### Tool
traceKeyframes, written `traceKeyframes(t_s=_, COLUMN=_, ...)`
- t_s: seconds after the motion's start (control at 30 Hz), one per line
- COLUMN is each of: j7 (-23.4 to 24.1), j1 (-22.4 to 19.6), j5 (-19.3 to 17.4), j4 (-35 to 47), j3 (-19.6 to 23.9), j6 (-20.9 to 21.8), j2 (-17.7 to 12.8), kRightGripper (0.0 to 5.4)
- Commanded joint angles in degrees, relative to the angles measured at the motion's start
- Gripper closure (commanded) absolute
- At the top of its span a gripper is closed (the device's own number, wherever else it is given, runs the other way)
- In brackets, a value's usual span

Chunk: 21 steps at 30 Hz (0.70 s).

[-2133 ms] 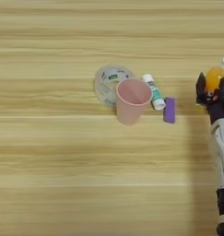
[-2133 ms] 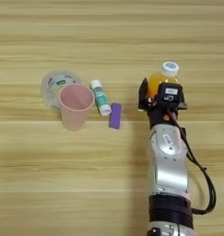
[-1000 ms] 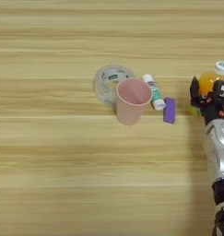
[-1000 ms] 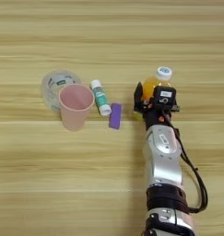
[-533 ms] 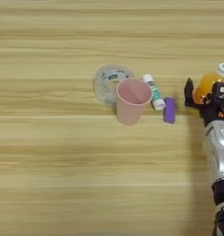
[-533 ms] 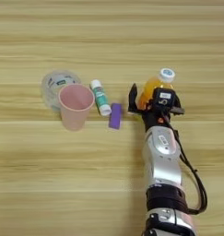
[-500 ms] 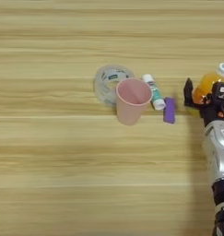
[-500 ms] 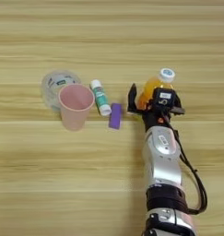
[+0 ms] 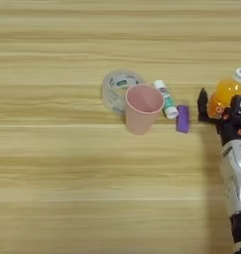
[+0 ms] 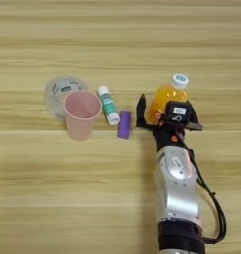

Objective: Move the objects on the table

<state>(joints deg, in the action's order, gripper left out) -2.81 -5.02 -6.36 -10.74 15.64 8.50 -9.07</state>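
An orange juice bottle [image 10: 167,97] with a white cap [image 10: 180,79] stands on the table [image 10: 120,198], right of the middle. My right gripper [image 10: 166,113] is open at the bottle's near side. Its left finger [image 10: 141,111] stands apart from the bottle's left side, and the other finger is largely hidden behind the gripper body. Left of the bottle lie a small purple block [image 10: 124,124] and a white-green glue stick [image 10: 108,105]. Further left, a pink cup [image 10: 81,114] stands upright against a clear tape roll [image 10: 60,92].
My silver forearm [image 10: 177,188] runs up from the bottom edge to the bottle, with a black cable [image 10: 217,218] looping on its right. The small items sit in a tight row between the cup and the bottle.
The gripper's fingers, earlier closed on the bottle, have spread apart, the left one swinging out to the left. The bottle has shifted slightly toward the near side. The other items have not moved.
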Motion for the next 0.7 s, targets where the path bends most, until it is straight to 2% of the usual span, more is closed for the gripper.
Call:
traceKeyframes(t_s=0.03, j7=0.11, j1=0.84, j5=-0.46, j4=7.28, j3=-0.26, j6=-1.54, j2=-0.62, kRightGripper=0.05)
traceKeyframes(t_s=0.4, j7=-1.12, j1=7.42, j5=-1.21, j4=12.32, j3=-1.06, j6=-5.28, j2=0.21, kRightGripper=0.05)
traceKeyframes(t_s=0.7, j7=-3.68, j1=13.11, j5=-1.05, j4=15.84, j3=-4.32, j6=-6.60, j2=1.34, kRightGripper=0.05)
